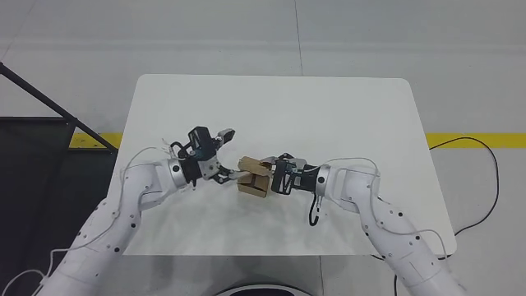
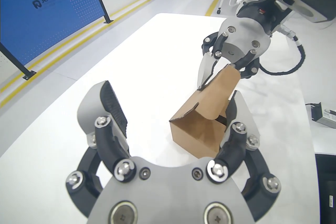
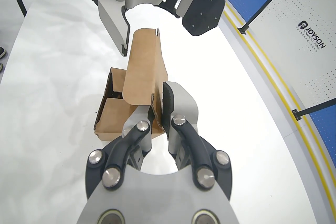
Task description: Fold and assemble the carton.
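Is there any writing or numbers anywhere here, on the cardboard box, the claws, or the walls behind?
carton: no print on it.
left gripper and right gripper: no print.
barrier panels: a logo with a brand word, not quoted here.
grey device off to the side: label too small to read.

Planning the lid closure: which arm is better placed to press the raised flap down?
Left, probably: the left gripper is open, free, beside the raised flap; the right gripper is shut on the carton, steadying it.

One carton (image 1: pixel 253 178), one table (image 1: pixel 329 115), left end effector (image 1: pixel 224 156), right end effector (image 3: pixel 155 104) (two)
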